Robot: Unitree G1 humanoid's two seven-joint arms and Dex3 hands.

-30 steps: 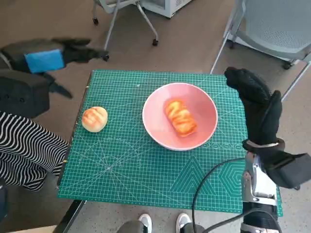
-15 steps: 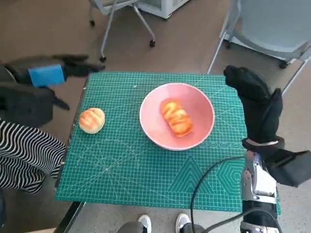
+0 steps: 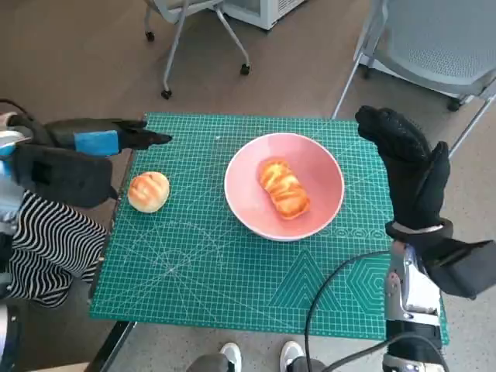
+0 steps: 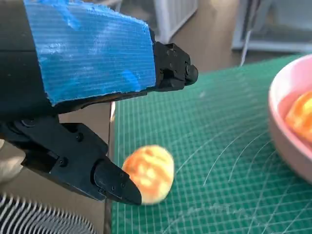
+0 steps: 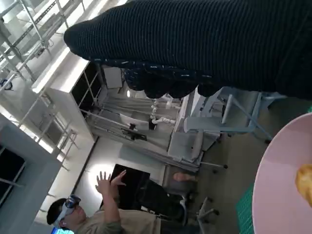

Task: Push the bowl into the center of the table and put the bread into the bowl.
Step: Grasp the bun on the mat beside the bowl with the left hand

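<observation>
A round bun [image 3: 149, 191] lies on the green mat near the bench's left edge, just below the left robot hand [image 3: 93, 143], whose fingers are spread and hold nothing. The pink bowl [image 3: 325, 167] sits mid-bench with a glazed bread [image 3: 284, 187] inside it. The right robot hand [image 3: 411, 174] stands upright beside the bowl's right rim, fingers extended and empty. The green mat [image 3: 232, 271] covers the bench; chairs [image 3: 434, 39] stand on the brown floor beyond.

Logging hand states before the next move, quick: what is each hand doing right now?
Left hand: open, holding nothing, beside the round bread.
Right hand: open, upright, holding nothing, beside the pink bowl.
</observation>
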